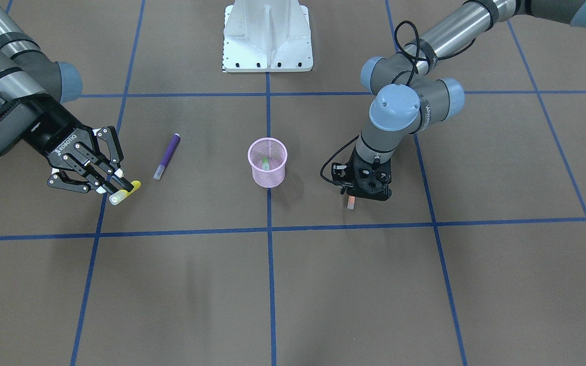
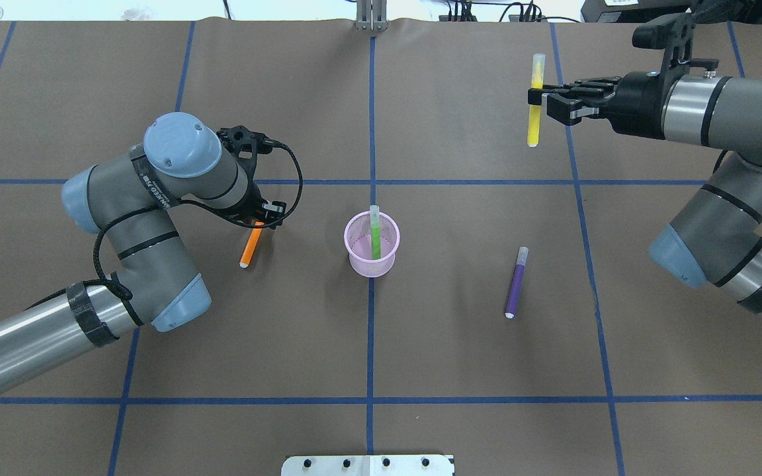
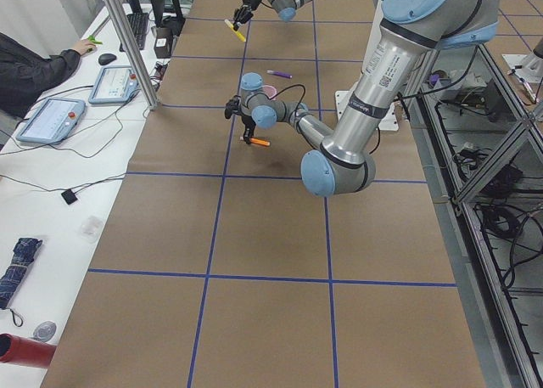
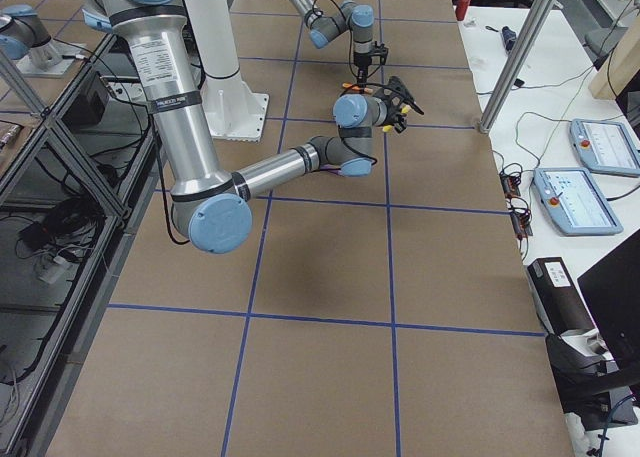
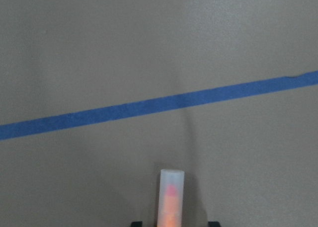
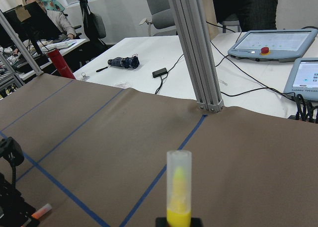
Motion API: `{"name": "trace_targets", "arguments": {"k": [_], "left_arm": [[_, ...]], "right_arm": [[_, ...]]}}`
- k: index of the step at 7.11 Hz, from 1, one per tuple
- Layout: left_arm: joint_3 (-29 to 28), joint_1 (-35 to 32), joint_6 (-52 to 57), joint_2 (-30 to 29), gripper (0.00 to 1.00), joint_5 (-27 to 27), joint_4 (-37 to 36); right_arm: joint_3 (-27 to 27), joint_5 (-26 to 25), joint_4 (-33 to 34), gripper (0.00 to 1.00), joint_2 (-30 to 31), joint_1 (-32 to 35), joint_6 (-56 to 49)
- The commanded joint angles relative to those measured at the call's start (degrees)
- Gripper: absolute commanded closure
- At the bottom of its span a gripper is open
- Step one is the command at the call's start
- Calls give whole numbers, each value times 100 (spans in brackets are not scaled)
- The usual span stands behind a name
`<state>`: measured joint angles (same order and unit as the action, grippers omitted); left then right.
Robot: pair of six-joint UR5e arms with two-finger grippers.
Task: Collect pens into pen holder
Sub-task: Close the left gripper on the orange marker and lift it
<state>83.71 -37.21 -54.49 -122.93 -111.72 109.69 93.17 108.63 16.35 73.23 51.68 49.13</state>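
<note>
The pink mesh pen holder stands at the table's centre with a green pen upright inside it. My right gripper is raised above the table, shut on a yellow pen at its middle. A purple pen lies flat on the table between the holder and the right arm. My left gripper points straight down over one end of the orange pen, which lies on the table. Its jaws stand open astride the pen.
The white robot base sits behind the holder. Blue tape lines grid the brown table. Beyond the far edge stand an aluminium post and desks with control tablets; a person sits at one desk.
</note>
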Motion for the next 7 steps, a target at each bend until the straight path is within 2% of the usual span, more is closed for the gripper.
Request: {"name": "trace_targets", "arguments": {"k": [1, 2, 3, 4, 7], "left_arm": [[-30, 12, 0, -3, 54, 1, 0], [-30, 12, 0, 6, 67, 1, 0], [-22, 3, 0, 6, 90, 1, -9], [31, 3, -9, 14, 100, -8, -17], [319, -23, -9, 6, 100, -8, -227]], "right_arm": [[-9, 0, 0, 100, -19, 0, 0], [-9, 0, 0, 100, -19, 0, 0], [-9, 0, 0, 100, -19, 0, -9], [-9, 0, 0, 100, -19, 0, -9], [0, 0, 0, 100, -19, 0, -18]]}}
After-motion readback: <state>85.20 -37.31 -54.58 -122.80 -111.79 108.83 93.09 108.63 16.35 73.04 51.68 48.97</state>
